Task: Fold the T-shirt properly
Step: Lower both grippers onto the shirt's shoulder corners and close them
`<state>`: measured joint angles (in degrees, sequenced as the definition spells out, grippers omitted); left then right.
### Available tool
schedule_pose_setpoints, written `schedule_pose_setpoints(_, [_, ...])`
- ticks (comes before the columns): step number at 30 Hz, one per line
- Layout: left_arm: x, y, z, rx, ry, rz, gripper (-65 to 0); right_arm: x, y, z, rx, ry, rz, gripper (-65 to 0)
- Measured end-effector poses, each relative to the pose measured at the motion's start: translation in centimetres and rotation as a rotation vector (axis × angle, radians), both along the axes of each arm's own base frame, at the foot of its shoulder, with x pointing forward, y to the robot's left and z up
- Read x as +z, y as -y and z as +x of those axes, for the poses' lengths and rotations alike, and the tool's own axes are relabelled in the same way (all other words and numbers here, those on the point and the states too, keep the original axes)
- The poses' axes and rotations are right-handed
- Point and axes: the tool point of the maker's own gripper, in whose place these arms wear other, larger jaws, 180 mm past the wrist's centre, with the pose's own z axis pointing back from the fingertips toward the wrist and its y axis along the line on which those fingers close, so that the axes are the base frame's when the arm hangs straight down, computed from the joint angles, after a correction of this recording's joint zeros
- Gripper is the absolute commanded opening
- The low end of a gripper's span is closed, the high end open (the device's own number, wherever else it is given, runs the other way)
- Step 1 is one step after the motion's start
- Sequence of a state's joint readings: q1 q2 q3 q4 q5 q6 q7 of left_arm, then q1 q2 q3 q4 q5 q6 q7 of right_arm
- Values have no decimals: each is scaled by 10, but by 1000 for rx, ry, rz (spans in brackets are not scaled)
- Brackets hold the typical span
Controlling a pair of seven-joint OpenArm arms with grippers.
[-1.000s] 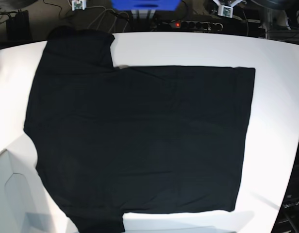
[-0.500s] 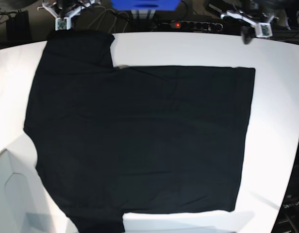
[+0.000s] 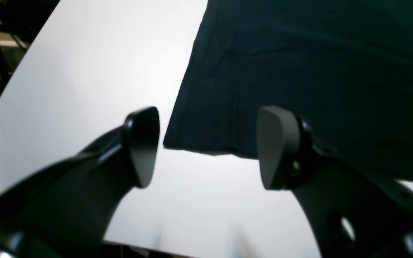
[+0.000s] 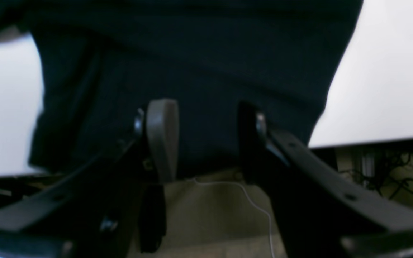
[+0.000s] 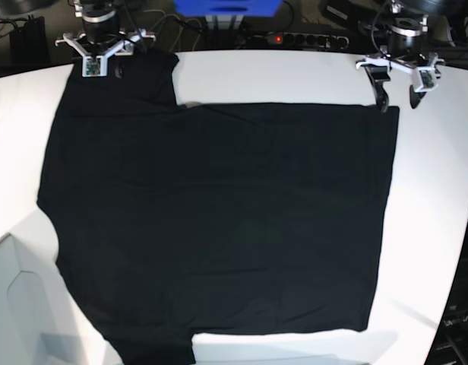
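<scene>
- I see the left gripper [image 5: 399, 92] poised at the far edge of the desk [image 5: 279, 76], over the T-shirt's [image 5: 219, 220] far hem corner.
- Left wrist view: left gripper [image 3: 206, 147] spread wide, grasping nothing; the shirt corner [image 3: 170, 145] lies on the desk between its fingers.
- The right gripper [image 5: 103, 67] hangs above the far sleeve [image 5: 135, 76].
- Right wrist view: right gripper [image 4: 206, 143] parted, empty; whether it touches the cloth I cannot tell, as the view is blurred.
- The T-shirt lies flat, plain black side up, spread across the desk.
- The near sleeve [image 5: 154, 351] is cut off by the picture's lower edge.
</scene>
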<state>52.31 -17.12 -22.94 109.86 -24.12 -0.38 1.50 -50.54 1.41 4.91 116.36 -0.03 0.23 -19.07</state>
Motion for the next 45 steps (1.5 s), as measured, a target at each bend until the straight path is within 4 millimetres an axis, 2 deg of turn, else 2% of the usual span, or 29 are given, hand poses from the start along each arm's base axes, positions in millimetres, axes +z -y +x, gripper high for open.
schedule_pose_setpoints(4, [-17,-14,5,39,-11,1,-235,4,0,15,0,39,0,-373])
schedule_pose_setpoints(10, [-51,-35,4,108,-65,-5,-235,6,0,23,0,55,2,-373])
schedule_pose_setpoints(15, [-61,-45,21,142,-44,-14,-235,7,1,28,12,64,-6,-373])
schedule_pose_setpoints(21, [-89,-53,13,228,-101,-104,-235,9,4,31,24,73,-16,-373])
schedule_pose_setpoints(25, [-90,-52,29,230,-105,-126,-235,9,4,31,24,72,-17,-373])
schedule_pose_setpoints(32, [-92,-39,34,194,-102,-134,-240,9,4,31,24,72,-17,-371])
schedule_pose_setpoints(33, [-93,-39,34,192,-103,-135,-252,9,4,31,24,72,-17,-370])
schedule_pose_setpoints(41, [-96,-30,35,171,-99,-141,-468,9,5,31,23,73,-18,-368])
schedule_pose_setpoints(45, [-96,-28,35,168,-99,-145,-628,12,29,31,1,73,-75,-321])
